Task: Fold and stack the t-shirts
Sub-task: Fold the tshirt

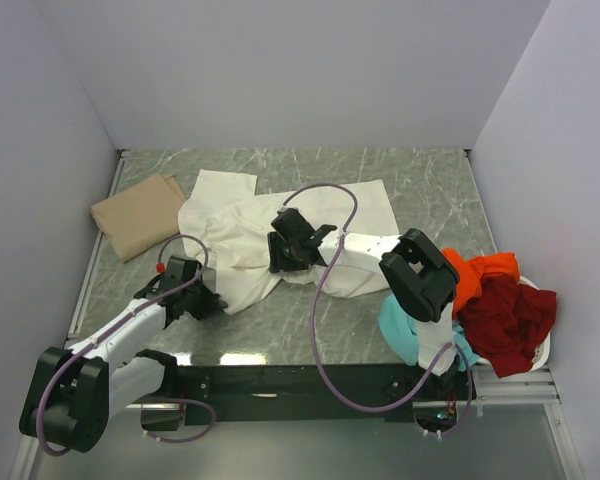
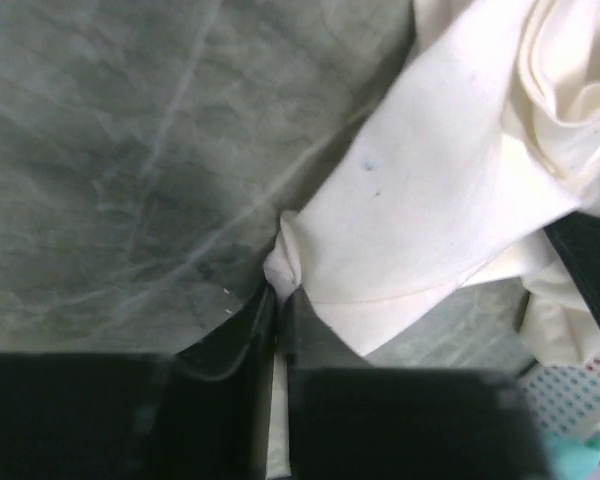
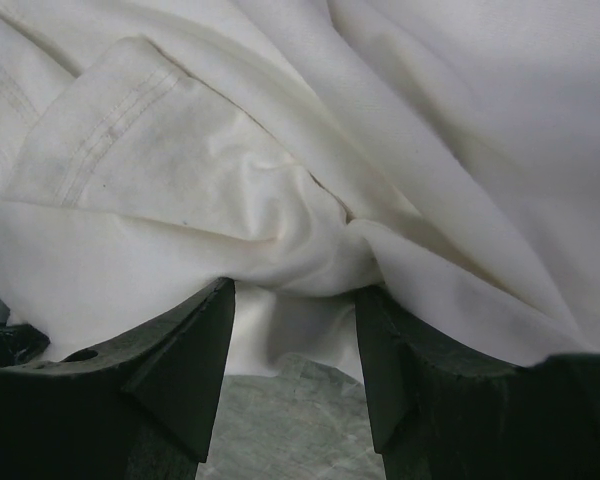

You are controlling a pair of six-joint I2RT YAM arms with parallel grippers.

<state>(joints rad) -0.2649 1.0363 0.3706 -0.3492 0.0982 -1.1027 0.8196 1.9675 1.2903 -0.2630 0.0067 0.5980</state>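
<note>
A large cream-white t-shirt (image 1: 240, 230) lies crumpled in the middle of the table. My left gripper (image 1: 208, 303) is shut on its near-left corner (image 2: 285, 262), with cloth pinched between the fingers (image 2: 242, 330). My right gripper (image 1: 280, 255) is over the shirt's middle; its jaws are part shut with bunched cloth (image 3: 280, 215) held between the fingertips (image 3: 205, 330). A folded tan t-shirt (image 1: 138, 214) lies at the far left. Orange (image 1: 480, 272), dark red (image 1: 508, 315) and teal (image 1: 405, 335) t-shirts are piled at the right.
A white plastic basket (image 1: 540, 350) at the near right edge holds the coloured shirts. White walls close the table on the far, left and right sides. Purple cables loop above both arms.
</note>
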